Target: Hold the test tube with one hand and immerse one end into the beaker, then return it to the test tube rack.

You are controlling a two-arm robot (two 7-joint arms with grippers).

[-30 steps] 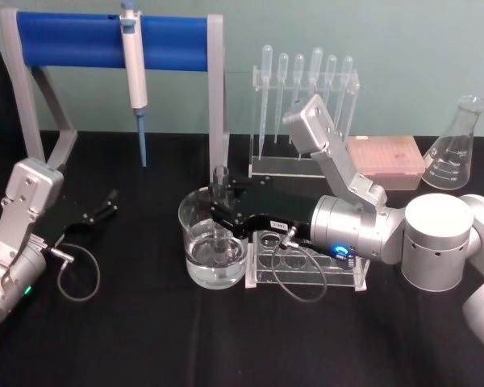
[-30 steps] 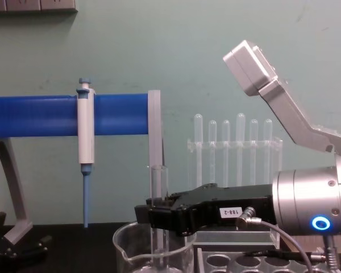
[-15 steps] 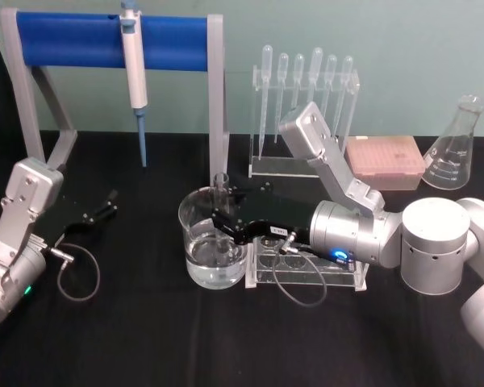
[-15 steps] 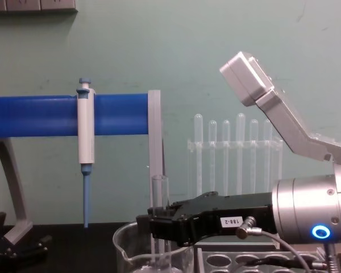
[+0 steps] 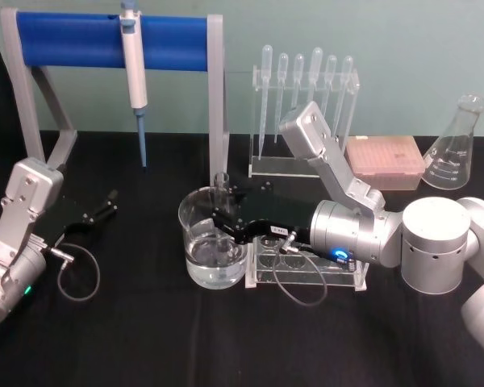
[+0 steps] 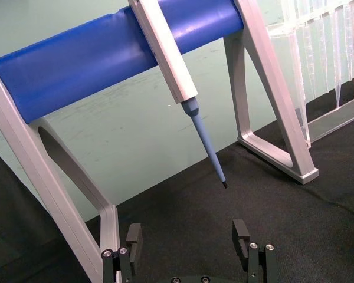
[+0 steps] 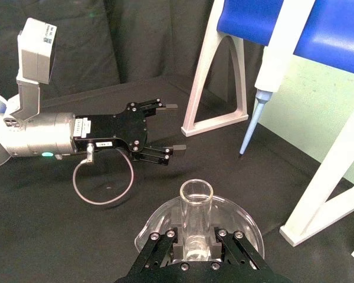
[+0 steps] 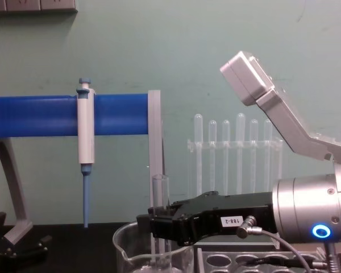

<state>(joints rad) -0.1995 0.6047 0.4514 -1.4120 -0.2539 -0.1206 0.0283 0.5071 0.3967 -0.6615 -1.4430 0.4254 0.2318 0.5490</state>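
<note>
The test tube point(image 5: 219, 185) and the beaker point(image 5: 195, 258) are clear, glossy glass that catches the light. The right gripper point(image 5: 219, 217) looks matt black, and its wrist point(image 5: 348, 230) is smooth, satin silver metal. The table point(image 5: 145, 339) wears a black matt cloth, faintly fuzzy. The rack point(image 5: 260, 272) is clear, shiny acrylic. The stand's bar point(image 5: 73, 39) is matt blue plastic, and the pipettor point(image 5: 134, 68) is smooth white plastic.

Right hand point(image 5: 219, 218) reaching left across centre, level, clamped. Left hand point(image 5: 99, 207) idle at far left, spread.
</note>
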